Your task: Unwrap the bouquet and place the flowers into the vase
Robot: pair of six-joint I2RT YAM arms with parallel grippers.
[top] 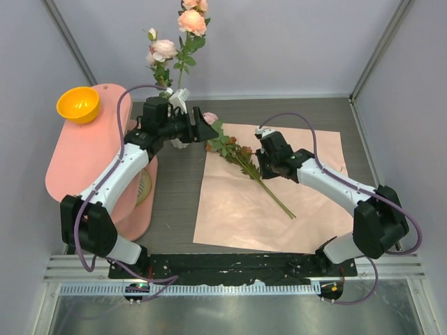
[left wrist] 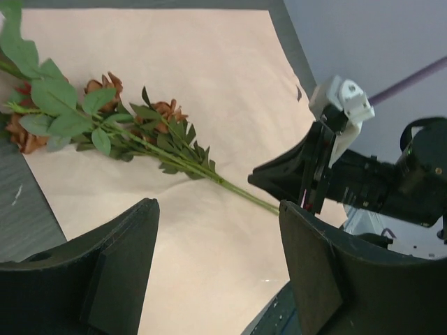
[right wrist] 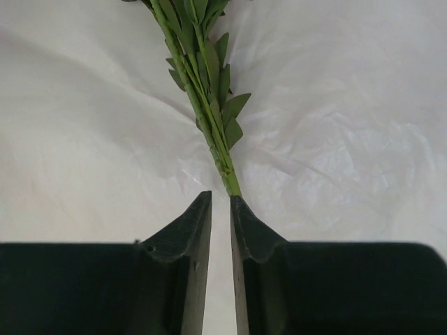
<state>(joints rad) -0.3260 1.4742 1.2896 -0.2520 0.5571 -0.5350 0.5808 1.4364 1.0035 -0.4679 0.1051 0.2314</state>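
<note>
Now, your left tool (top: 204,127) hangs released and empty just right of the vase (top: 180,144), which is mostly hidden behind that wrist and already carries several roses (top: 191,21). Further right of the vase, the loose flowers (top: 230,148) lie on the flat paper sheet (top: 237,216), blooms toward the vase, stem ends pointing away to the near right. Your right tool (top: 262,166) is nearer, its jaws almost together above the stems; it is not pinching them.
</note>
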